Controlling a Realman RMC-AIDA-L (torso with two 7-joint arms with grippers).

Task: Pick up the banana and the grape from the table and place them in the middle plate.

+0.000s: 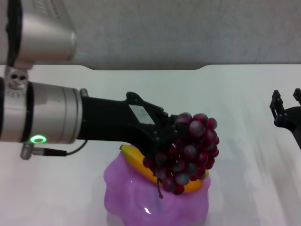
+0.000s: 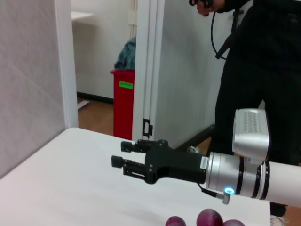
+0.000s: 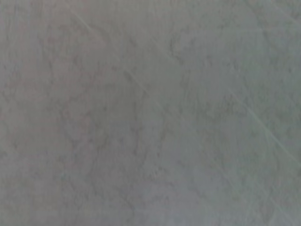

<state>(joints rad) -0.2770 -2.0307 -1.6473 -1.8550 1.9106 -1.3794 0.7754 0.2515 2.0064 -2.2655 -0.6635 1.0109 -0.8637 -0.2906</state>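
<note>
My left gripper (image 1: 171, 136) is shut on the grape bunch (image 1: 190, 150) and holds it hanging high above the purple middle plate (image 1: 123, 200) at the front of the white table (image 1: 225, 94). The yellow banana (image 1: 133, 158) lies in the plate, across its far side, partly hidden by the grapes. A few grape tops show in the left wrist view (image 2: 209, 219). My right gripper (image 1: 287, 98) is open and empty at the far right, apart from the plate; it also shows in the left wrist view (image 2: 120, 155).
The table's far edge has a shallow notch (image 1: 146, 68) against a grey wall. Beyond the table's right side stand a person in black (image 2: 263, 70) and a red bin (image 2: 123, 101). The right wrist view shows only a plain grey surface.
</note>
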